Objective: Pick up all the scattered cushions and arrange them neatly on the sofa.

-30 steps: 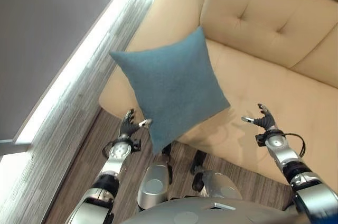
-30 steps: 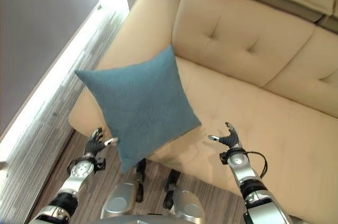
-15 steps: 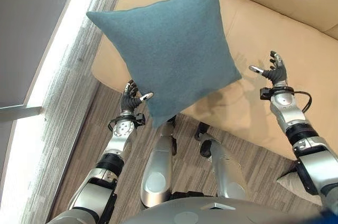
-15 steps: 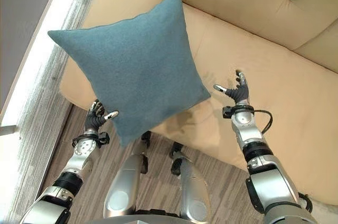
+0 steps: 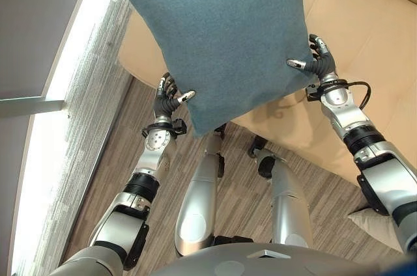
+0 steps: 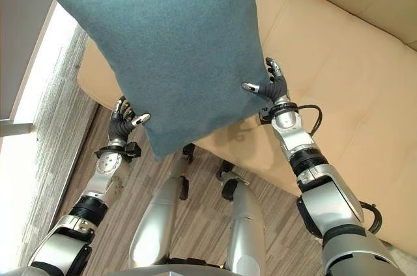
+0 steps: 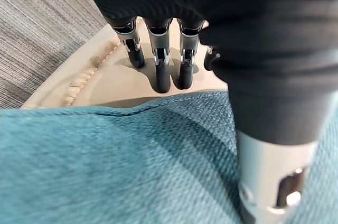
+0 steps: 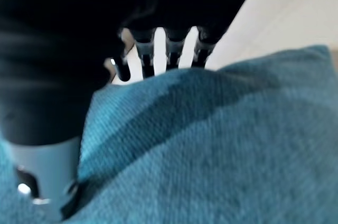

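A second ago the right hand hung apart from the teal cushion, out over the sofa seat; now it has come in against the cushion's right edge, and the cushion sits higher and nearer between the two hands, though the head camera has also tipped, so part of that shift is the view's own. The cushion still rests on the front left corner of the beige sofa, its near corner jutting out over the grey wood-grain floor. On the left, the left hand rises on a nearly upright forearm to the cushion's lower left edge; its fingers are lightly curled behind the fabric and its thumb lies across the front, so the edge is pinched between them. On the right, the right hand reaches up and inward from an arm angled across the seat front; its thumb presses the front of the cushion near the right corner while its fingers stand close together behind the edge, clamping it. At the lower right a pale cushion lies on the floor beside the right arm.
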